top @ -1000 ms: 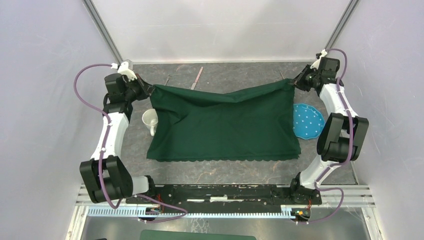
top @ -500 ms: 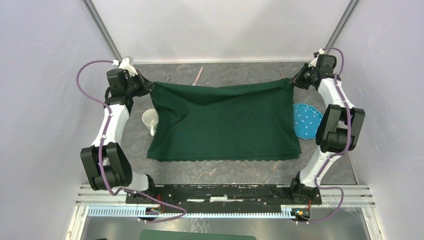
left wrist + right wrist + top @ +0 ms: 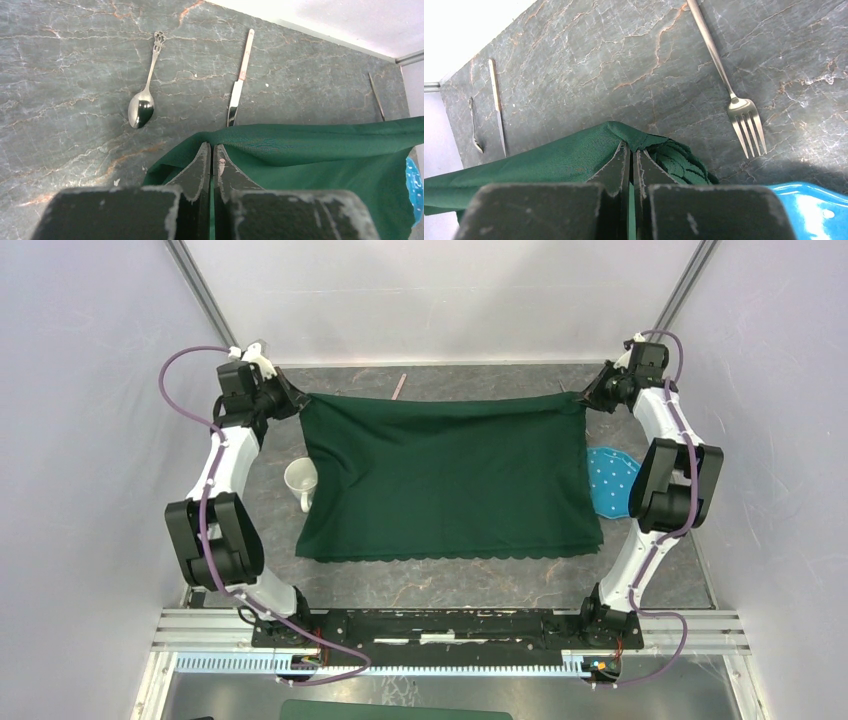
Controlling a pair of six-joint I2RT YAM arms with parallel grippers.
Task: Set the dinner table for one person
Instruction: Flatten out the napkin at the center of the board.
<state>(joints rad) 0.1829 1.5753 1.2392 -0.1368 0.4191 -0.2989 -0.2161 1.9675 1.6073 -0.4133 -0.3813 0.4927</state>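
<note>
A dark green scallop-edged cloth (image 3: pixel 445 480) hangs stretched over the dinner table (image 3: pixel 450 580). Its far edge is held up taut while its near edge lies on the stone. My left gripper (image 3: pixel 297 403) is shut on the far left corner, and green fabric shows between its jaws in the left wrist view (image 3: pixel 210 146). At the far right, my right gripper (image 3: pixel 587 400) is shut on the other corner (image 3: pixel 631 147), with bunched cloth (image 3: pixel 674 160) beside its fingers.
A white cup (image 3: pixel 300 480) stands at the cloth's left edge. A blue dotted plate (image 3: pixel 612 483) lies by its right edge. Beyond the cloth, near the back wall, lie a spoon (image 3: pixel 142 107), a knife (image 3: pixel 239 82) and a fork (image 3: pixel 744 117).
Both arms have reached farther toward the back wall. The cloth's far edge has gone from sagging to straight and taut and now hides more of the knife.
</note>
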